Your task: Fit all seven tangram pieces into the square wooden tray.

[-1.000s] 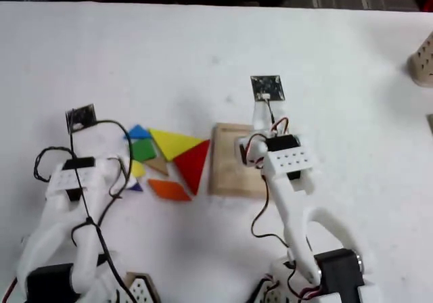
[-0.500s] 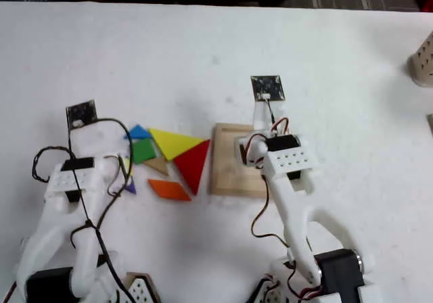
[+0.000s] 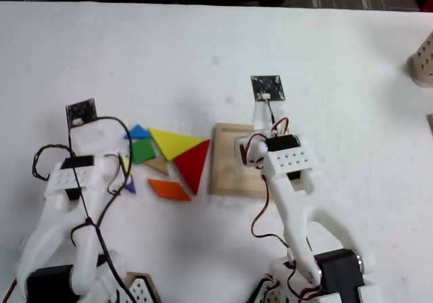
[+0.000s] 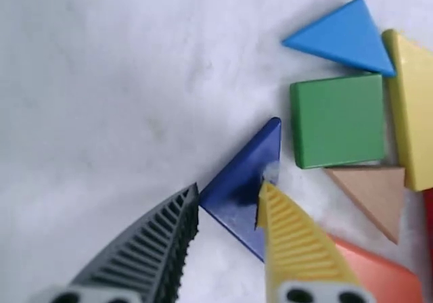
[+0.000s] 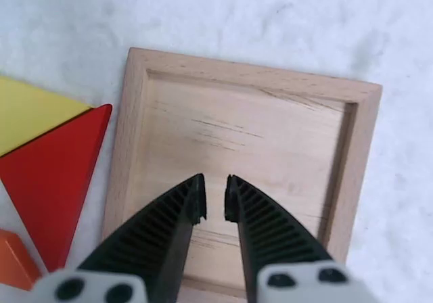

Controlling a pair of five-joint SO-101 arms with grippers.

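My left gripper (image 4: 228,193) is shut on a dark blue triangle (image 4: 237,181) that lies flat on the white table, with the black finger at one corner and the yellow finger on the opposite edge. Beside it lie a green square (image 4: 337,119), light blue triangle (image 4: 342,36), tan triangle (image 4: 375,191), orange parallelogram (image 3: 168,190), large yellow triangle (image 3: 172,143) and red triangle (image 3: 193,164). The square wooden tray (image 5: 135,134) holds no pieces. My right gripper (image 5: 214,198) hangs over the tray's floor, shut with nothing held.
A pale pegged wooden object (image 3: 423,59) stands at the table's right edge. Black cables (image 3: 95,208) trail along the left arm. Bare white table stretches beyond the pieces and right of the tray (image 3: 226,178).
The left arm is in about the same place, and the dark blue triangle still lies beside the other pieces. The right arm has not moved.
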